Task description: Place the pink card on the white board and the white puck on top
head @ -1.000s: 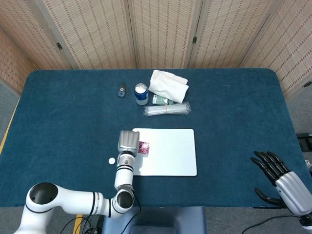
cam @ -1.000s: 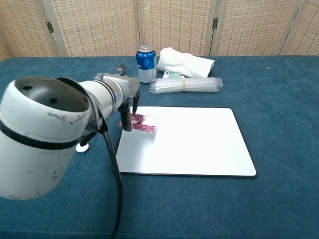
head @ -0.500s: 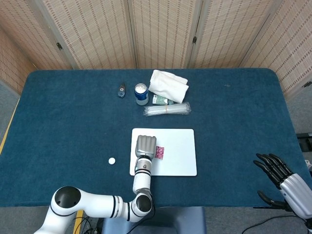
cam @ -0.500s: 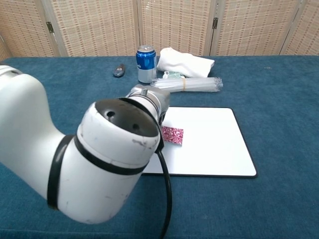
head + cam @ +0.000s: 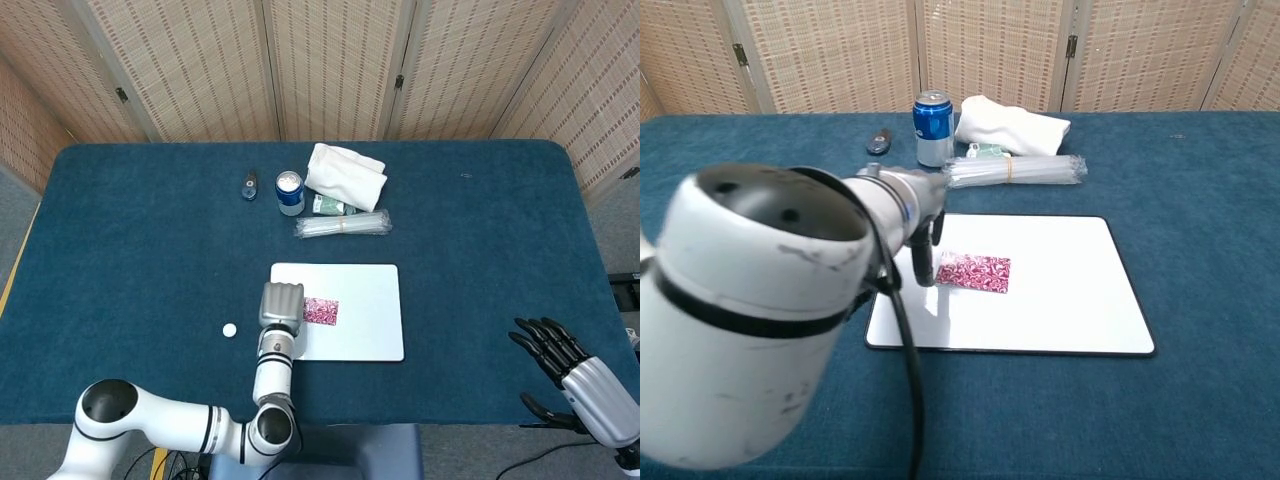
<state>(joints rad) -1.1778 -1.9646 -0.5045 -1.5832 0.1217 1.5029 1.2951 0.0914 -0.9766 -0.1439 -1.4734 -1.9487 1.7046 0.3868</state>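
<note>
Card (image 5: 321, 311) on board (image 5: 365, 335), left half; puck (image 5: 229, 329) on table, left of board.

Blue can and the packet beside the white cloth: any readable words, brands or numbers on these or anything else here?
Blue can: print too small and blurred to read.
Green-and-white packet: marks show, none legible.
Pink card: a red-and-white pattern only, no text to read.
White board: blank.
Nothing else in either view carries readable text.
</note>
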